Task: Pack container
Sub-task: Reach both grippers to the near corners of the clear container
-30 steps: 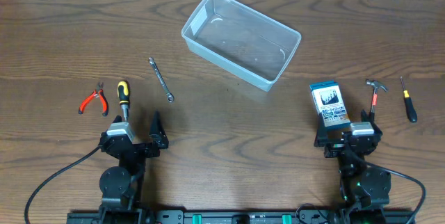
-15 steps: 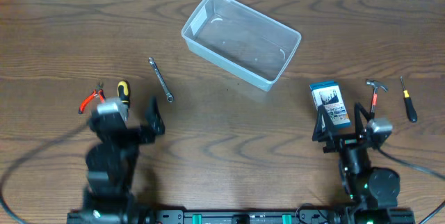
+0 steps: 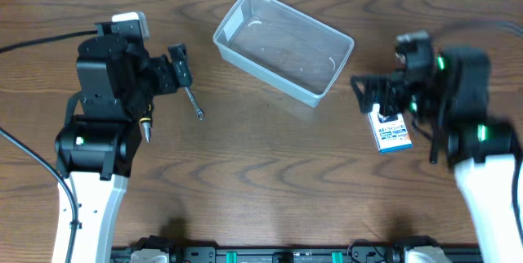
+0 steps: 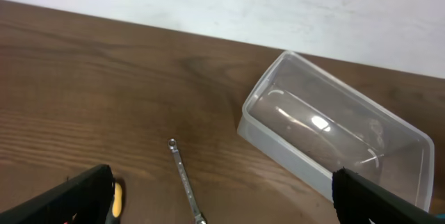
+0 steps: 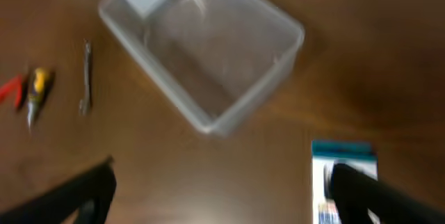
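On the wooden tabletop (image 3: pixel 261 173) the container (image 3: pixel 282 51) lies far centre, while the left pincer (image 4: pixel 222 182) and right pincer (image 5: pixel 221 175) gape wide, holding nothing

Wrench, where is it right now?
In the overhead view, the wrench lies on the table's left side, left of the clear container and partly under the left gripper.
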Tool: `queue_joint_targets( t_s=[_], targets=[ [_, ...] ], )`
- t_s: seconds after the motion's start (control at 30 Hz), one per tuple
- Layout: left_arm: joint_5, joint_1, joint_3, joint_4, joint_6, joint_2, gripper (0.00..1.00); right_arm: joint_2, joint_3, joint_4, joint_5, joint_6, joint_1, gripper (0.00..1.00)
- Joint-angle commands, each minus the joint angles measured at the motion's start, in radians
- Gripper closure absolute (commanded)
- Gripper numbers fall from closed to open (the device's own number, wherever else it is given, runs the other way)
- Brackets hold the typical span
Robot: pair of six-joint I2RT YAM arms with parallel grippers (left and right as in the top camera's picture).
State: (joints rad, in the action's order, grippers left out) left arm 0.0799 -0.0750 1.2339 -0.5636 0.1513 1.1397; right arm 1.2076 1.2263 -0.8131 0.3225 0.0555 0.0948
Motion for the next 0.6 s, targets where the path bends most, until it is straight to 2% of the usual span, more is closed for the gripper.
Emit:
queue_joint_targets(
  t_s=[0.0,0.13,0.33,0.37,0.4,0.47,0.57],
  targets=[
    [0.010,-0.003,0.019,-0.041,-0.020,0.005,0.02,0.177,0.211,-0.149,0.014,-0.135,0.009,0.01],
    [0.026,-0.003,0.019,-0.063,-0.019,0.003,0.02,0.278,0.258,-0.109,0.078,-0.136,0.011,0.01],
    [0.025,-0.003,0.073,-0.050,-0.016,0.052,0.02,0.353,0.394,-0.076,-0.067,-0.152,0.050,0.01],
    [0.025,-0.003,0.097,-0.049,-0.018,0.073,0.02,0.370,0.423,-0.078,-0.071,-0.161,0.056,0.07],
    [0.024,-0.003,0.125,-0.050,-0.021,0.098,0.01,0.387,0.451,-0.082,-0.072,-0.166,0.061,0.21],
    [0.024,-0.003,0.188,-0.049,-0.024,0.159,0.12,0.426,0.500,-0.090,-0.072,-0.161,0.066,0.55],
    [0.025,-0.003,0.283,-0.039,-0.024,0.259,0.24,0.478,0.540,-0.098,-0.072,-0.158,0.074,0.83]
  ],
)
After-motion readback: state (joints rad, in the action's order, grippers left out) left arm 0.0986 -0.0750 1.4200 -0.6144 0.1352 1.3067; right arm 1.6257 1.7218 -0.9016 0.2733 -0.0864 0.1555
